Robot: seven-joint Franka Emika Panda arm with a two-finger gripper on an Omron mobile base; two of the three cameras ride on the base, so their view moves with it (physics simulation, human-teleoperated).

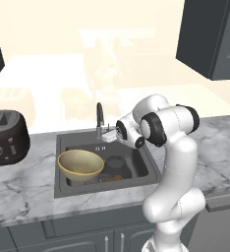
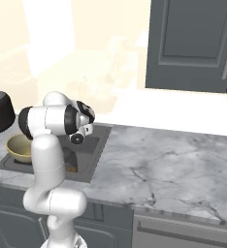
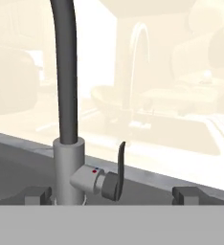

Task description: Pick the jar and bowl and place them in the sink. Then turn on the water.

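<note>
I see my pincer (image 3: 112, 194) spread wide, gripping nothing, both tips (image 3: 37, 194) level with the tap's (image 3: 68, 119) base. The tap stands between them, left of centre; its lever handle (image 3: 118, 165) sticks up just right of the column, with open room on to the right tip. Below and beyond the pincer lies the sink (image 1: 63, 142). The bowl (image 1: 80, 165) leans at its left side and the jar (image 1: 115, 167) sits beside it, near the front rim.

Premises are a domestic kitchen: a grey-veined marble counter (image 1: 23, 189) carries a recessed dark sink (image 1: 136, 170) with gooseneck tap (image 1: 99, 117), a black toaster (image 1: 6, 139), and dark grey cabinets (image 2: 193, 46) above and below.
</note>
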